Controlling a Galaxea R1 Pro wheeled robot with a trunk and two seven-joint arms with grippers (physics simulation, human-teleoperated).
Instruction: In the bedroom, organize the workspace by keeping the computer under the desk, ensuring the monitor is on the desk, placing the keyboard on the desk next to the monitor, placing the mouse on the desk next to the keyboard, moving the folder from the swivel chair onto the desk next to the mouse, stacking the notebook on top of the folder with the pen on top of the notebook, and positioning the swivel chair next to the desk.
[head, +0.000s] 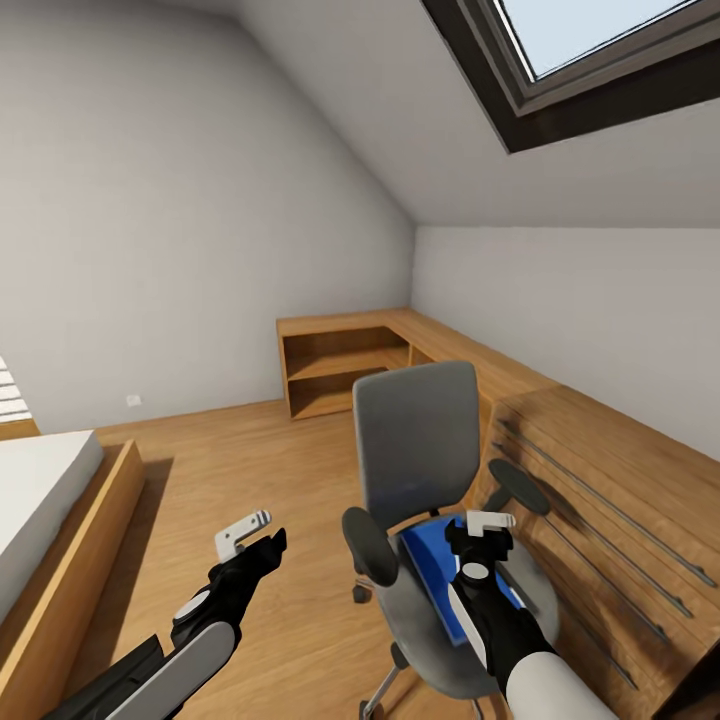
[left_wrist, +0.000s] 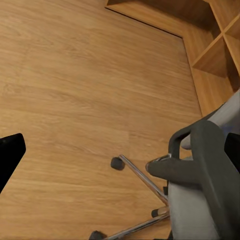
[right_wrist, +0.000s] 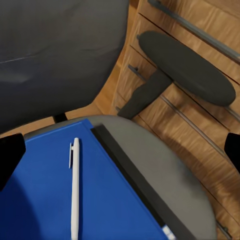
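Right wrist view has the white pen (right_wrist: 75, 187) lying on the blue folder (right_wrist: 100, 200) at lower left, on the swivel chair (head: 420, 470) seat. Right gripper (head: 490, 520) hovers above with fingers apart; left gripper (head: 243, 532), lower left over floor (left_wrist: 75, 100), also spread.

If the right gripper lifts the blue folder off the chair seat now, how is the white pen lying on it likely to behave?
The pen looks slim and round, lying loose on the folder, so it would probably roll or slide off at any tilt. The folder's smooth flat cover likely offers little grip. The folder seems to lie loose on the swivel chair seat, so it might flex slightly when lifted, worsening that.
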